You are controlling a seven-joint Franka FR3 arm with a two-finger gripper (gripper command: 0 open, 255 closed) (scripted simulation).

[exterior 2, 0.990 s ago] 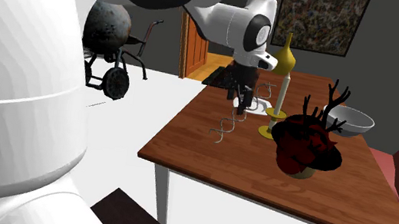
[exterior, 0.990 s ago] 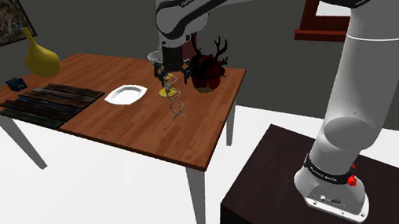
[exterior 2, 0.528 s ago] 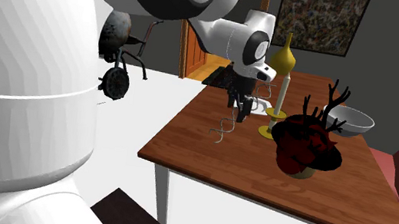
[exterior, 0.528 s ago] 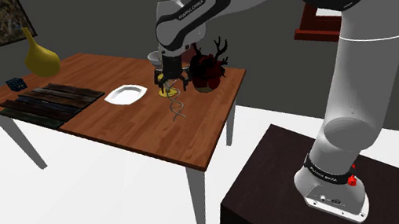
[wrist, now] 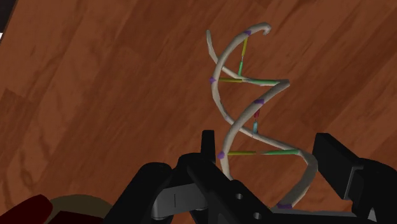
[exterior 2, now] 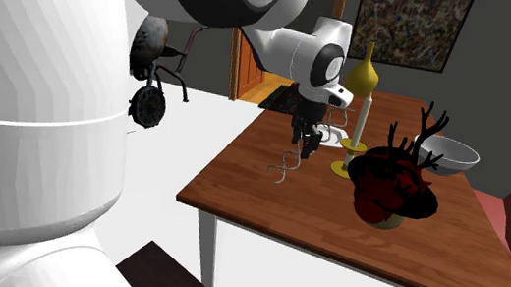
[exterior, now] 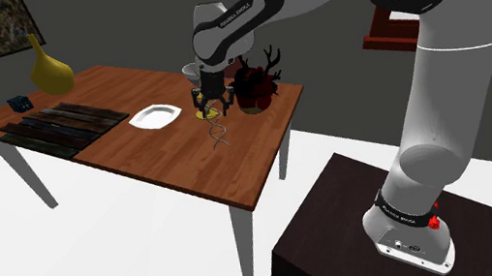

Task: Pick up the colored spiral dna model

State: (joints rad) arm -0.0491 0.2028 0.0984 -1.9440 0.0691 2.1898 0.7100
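Brown wooden table point(exterior: 140, 161) on white legs, grey walls behind, and we're right over the action. Lying flat towards the table's end nearer the stand point(exterior: 341, 207) is the DNA model point(exterior: 218, 134), a pale double spiral with small coloured rungs, its side on the wood. Directly above it hangs the black gripper point(exterior: 208, 103), pointing straight down, fingertips level with the helix's top. From the wrist camera the jaws are parted fairly wide. The two fingers point(wrist: 208, 147) flank the spiral's middle, which sits in the gap closer to one finger. Whether it touches that finger, I cannot tell. In the second exterior view a yellow-based candlestick point(exterior 2: 362, 130) stands just beside the spiral, with a dark red ornament point(exterior 2: 395, 188) near. A white dish point(exterior: 155, 116) lies to the shoulder view's left of it.
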